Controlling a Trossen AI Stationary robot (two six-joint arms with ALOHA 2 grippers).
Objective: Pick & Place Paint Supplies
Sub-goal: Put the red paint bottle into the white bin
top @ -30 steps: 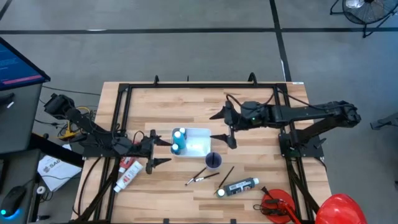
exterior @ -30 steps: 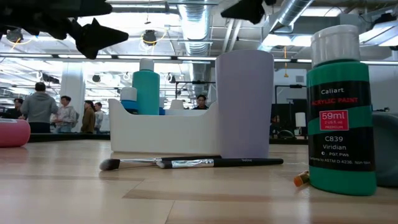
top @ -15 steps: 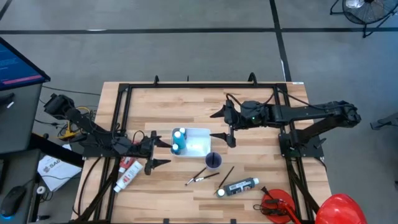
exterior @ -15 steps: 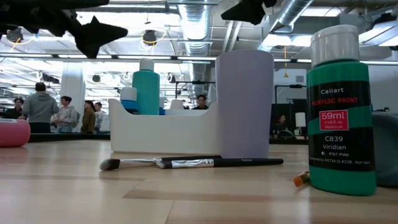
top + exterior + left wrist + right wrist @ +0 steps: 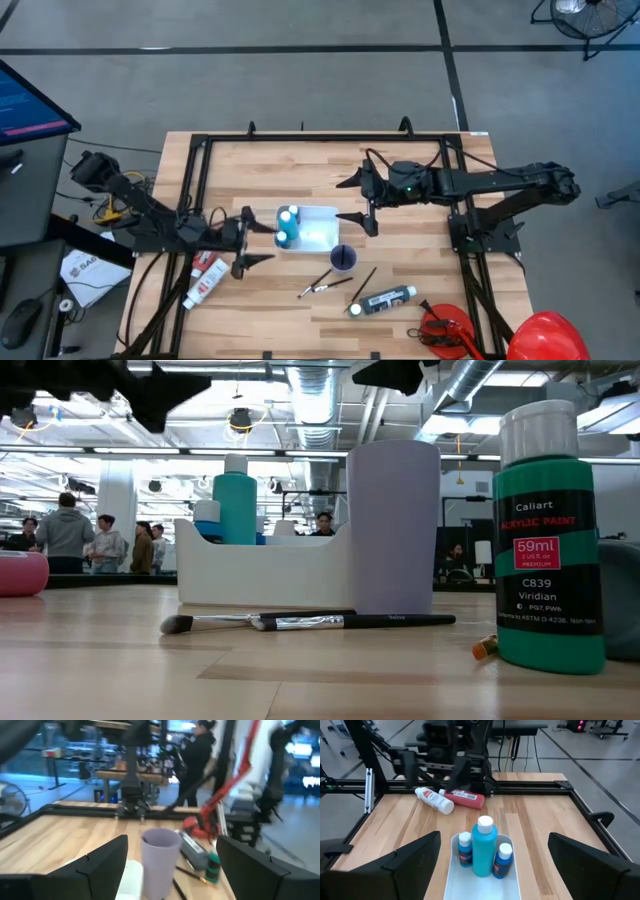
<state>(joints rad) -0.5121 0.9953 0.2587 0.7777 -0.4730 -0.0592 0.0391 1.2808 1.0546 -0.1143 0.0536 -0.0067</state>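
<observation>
A white tray [image 5: 312, 228] holds three blue bottles [image 5: 483, 848], one tall and two small. In front of it stand a lilac cup [image 5: 343, 258] and lie two dark-handled brushes [image 5: 326, 283], flat on the wood. A dark green bottle with a white cap [image 5: 382, 301] stands upright near them. A red tube [image 5: 208, 264] and a white tube with a red label [image 5: 203, 288] lie side by side at the table's left. My left gripper [image 5: 258, 244] hovers open just left of the tray. My right gripper [image 5: 352, 201] hovers open beyond the tray's right end.
A red tool with a black handle [image 5: 445, 330] and a red dome [image 5: 545, 335] sit at the near right corner. A black frame [image 5: 300, 140] runs around the table's edge. Bare wood lies beyond the tray and at the near left. People stand in the room behind.
My left gripper has risen a little beside the tray and stays open. Nothing on the table has moved.
</observation>
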